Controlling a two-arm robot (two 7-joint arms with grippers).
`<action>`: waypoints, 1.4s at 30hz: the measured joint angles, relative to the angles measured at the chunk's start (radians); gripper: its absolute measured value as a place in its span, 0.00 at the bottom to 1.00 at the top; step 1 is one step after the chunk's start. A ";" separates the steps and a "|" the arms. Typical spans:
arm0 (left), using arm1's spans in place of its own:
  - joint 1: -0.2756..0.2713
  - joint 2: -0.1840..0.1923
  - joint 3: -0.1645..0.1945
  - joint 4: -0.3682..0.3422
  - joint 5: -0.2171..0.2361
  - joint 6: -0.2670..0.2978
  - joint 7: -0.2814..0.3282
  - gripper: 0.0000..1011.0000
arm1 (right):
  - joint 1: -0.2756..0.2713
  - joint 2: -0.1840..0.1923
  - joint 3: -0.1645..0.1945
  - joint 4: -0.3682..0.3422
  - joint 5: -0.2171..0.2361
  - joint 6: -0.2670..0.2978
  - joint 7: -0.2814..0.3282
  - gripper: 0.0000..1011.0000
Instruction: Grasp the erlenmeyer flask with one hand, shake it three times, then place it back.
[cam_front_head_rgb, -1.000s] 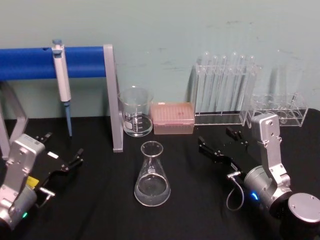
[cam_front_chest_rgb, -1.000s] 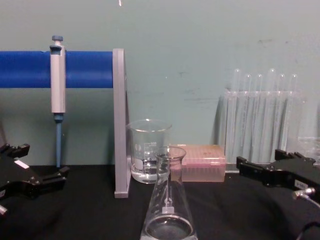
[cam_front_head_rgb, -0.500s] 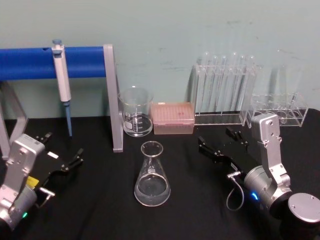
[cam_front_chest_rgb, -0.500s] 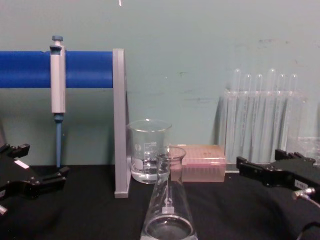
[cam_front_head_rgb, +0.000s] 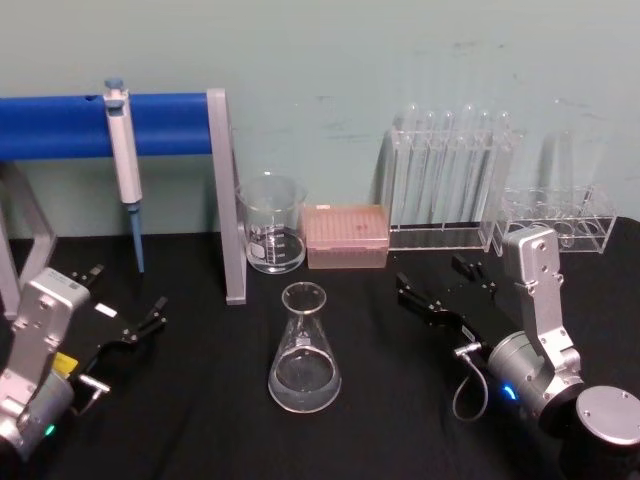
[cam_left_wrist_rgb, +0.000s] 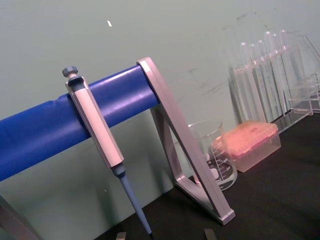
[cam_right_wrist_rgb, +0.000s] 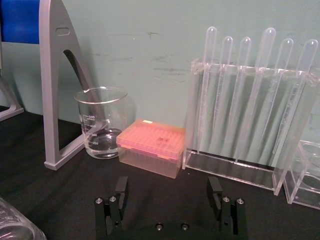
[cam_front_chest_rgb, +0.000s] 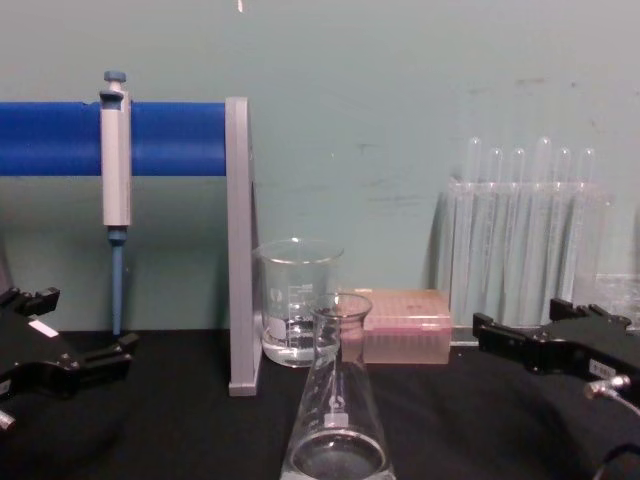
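The erlenmeyer flask (cam_front_head_rgb: 304, 352) stands upright on the black table at centre front, clear glass with a little liquid and a small white label; the chest view shows it large and low (cam_front_chest_rgb: 337, 425). My right gripper (cam_front_head_rgb: 428, 273) is open to the flask's right, a clear gap away, its fingers spread wide (cam_right_wrist_rgb: 168, 184) and also seen from the side (cam_front_chest_rgb: 515, 322). The flask's base edge (cam_right_wrist_rgb: 10, 220) shows in a corner of the right wrist view. My left gripper (cam_front_head_rgb: 128, 290) is open at the table's left side (cam_front_chest_rgb: 88, 322), apart from the flask.
Behind the flask are a glass beaker (cam_front_head_rgb: 271, 225), a pink tip box (cam_front_head_rgb: 345, 236) and two clear racks of test tubes (cam_front_head_rgb: 450, 180), (cam_front_head_rgb: 555, 215). A pipette (cam_front_head_rgb: 125, 160) hangs on the blue bar of the grey stand (cam_front_head_rgb: 226, 200) at back left.
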 joint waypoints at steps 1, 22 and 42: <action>0.000 0.000 0.000 0.000 0.000 0.000 0.000 0.99 | 0.000 0.000 0.000 0.000 0.000 0.000 0.000 0.99; 0.000 0.000 0.000 0.000 0.000 0.000 0.000 0.99 | 0.000 0.000 0.000 0.000 0.000 0.000 0.000 0.99; 0.000 0.000 0.000 0.000 0.000 0.000 0.000 0.99 | 0.000 0.000 0.000 0.000 0.000 0.000 0.000 0.99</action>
